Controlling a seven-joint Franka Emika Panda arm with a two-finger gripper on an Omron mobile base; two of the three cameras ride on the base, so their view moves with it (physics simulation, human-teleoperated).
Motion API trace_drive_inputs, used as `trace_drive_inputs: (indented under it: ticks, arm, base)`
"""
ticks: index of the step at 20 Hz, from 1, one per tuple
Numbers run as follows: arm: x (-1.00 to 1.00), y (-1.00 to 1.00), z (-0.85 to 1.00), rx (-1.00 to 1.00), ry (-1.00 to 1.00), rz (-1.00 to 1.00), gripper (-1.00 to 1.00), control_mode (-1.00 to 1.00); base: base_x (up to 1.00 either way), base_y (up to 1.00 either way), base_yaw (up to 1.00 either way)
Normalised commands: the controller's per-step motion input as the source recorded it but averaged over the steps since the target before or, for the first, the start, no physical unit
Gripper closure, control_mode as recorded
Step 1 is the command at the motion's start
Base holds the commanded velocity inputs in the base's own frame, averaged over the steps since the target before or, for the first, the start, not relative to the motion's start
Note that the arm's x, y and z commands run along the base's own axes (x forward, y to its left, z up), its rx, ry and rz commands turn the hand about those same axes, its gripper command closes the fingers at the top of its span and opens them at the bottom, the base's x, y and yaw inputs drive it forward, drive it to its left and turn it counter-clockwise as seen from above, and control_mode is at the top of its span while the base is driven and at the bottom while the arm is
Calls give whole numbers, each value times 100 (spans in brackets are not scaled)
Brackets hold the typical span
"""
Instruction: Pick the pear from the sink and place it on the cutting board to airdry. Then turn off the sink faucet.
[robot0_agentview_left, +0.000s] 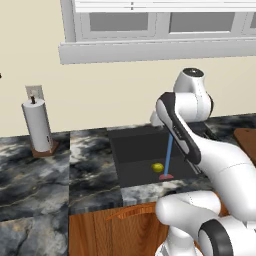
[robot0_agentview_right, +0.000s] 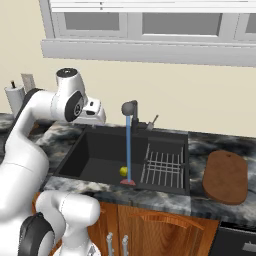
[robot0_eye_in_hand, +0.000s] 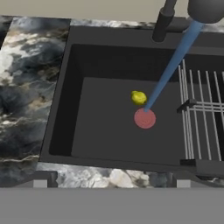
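Fingertips of the gripper (robot0_eye_in_hand: 111, 183) barely visible, spread wide, grasping nothing. Ahead and well below: pear (robot0_eye_in_hand: 138, 97) lying in sink (robot0_eye_in_hand: 61, 113) beside drain spot (robot0_eye_in_hand: 145, 118). Faucet (robot0_eye_in_hand: 199, 8) running. Cutting board (robot0_agentview_right: 226, 176) bare. Nothing done yet; pick, placement and shut-off all remaining.

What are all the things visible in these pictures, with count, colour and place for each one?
pear: one, yellow-green, on the sink floor beside the drain spot
drain spot: one, pinkish-red, sink floor
sink: one, nearly black, set in the counter
wire rack: one, grey, right part of the sink
sink faucet: one, dark grey, behind the sink, pouring a blue stream
cutting board: one, reddish-brown, counter right of the sink
paper-towel roll: one, white, counter left of the sink
gripper: one, white, above the sink's left rim
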Motion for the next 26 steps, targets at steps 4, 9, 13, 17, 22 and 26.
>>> trace_drive_inputs:
  ticks: [4, 9, 13, 17, 22, 26]
  arm:
    - [6, -1, -17, 0, 0, 0, -100, -100]
    - [13, -10, -21, 0, 0, 0, -100, -100]
    - [10, -9, -22, 0, 0, 0, -100, -100]
    - [9, -8, -27, 0, 0, 0, -100, -100]
    - [6, 0, -44, -2, 0, 0, -100, -100]
    - [9, 0, -44, -2, 0, 0, -100, -100]
  base:
    - [0, 0, 0]
    - [0, 0, 0]
    - [0, 0, 0]
    - [0, 0, 0]
    - [0, 0, 0]
    - [0, 0, 0]
